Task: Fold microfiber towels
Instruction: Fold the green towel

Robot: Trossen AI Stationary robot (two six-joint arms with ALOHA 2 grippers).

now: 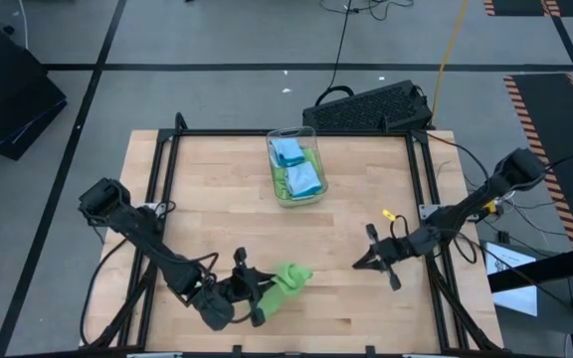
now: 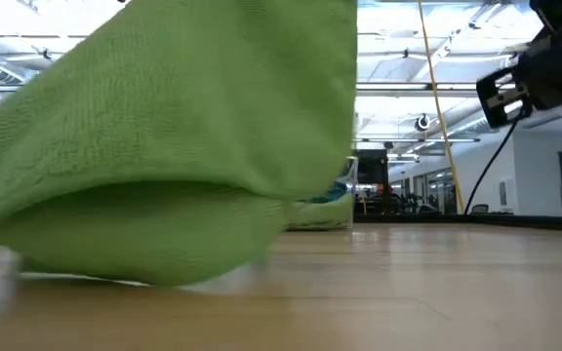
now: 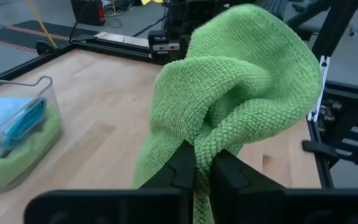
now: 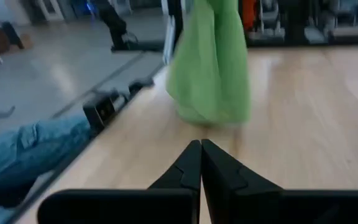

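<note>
Lime-green towel (image 1: 288, 278), bunched, near the table's front edge, left of centre; in the high view its long axis runs on a slant from the left gripper (image 1: 254, 294) up toward the table's middle, the free end pointing away from the arm; in the left wrist view the cloth (image 3: 241, 93) rises from the fingers in a rounded, twisted hump, one fold hanging down past them; in the low view the towel (image 2: 164, 136) fills the left half of the frame, its lower bulge at or just above the wooden table (image 2: 437, 292); contact cannot be told.

Left arm: reaches from the table's left side along the front edge, gripper well above the table and pointing toward the table's centre; fingers (image 3: 182, 168) pinched together on a fold of the green towel, which sits directly ahead of and above them.

Right arm: extends in from the right side, right gripper (image 1: 374, 261) raised over bare wood at right of centre, well apart from the towel; in its wrist view the gripper (image 4: 201, 163) has both fingers pressed together with nothing between them, the green towel (image 4: 211, 62) farther ahead.

Clear bin (image 1: 296, 164) at the table's rear centre holds blue and green towels (image 1: 296, 171); the bin (image 3: 17, 134) also shows in the left wrist view.
</note>
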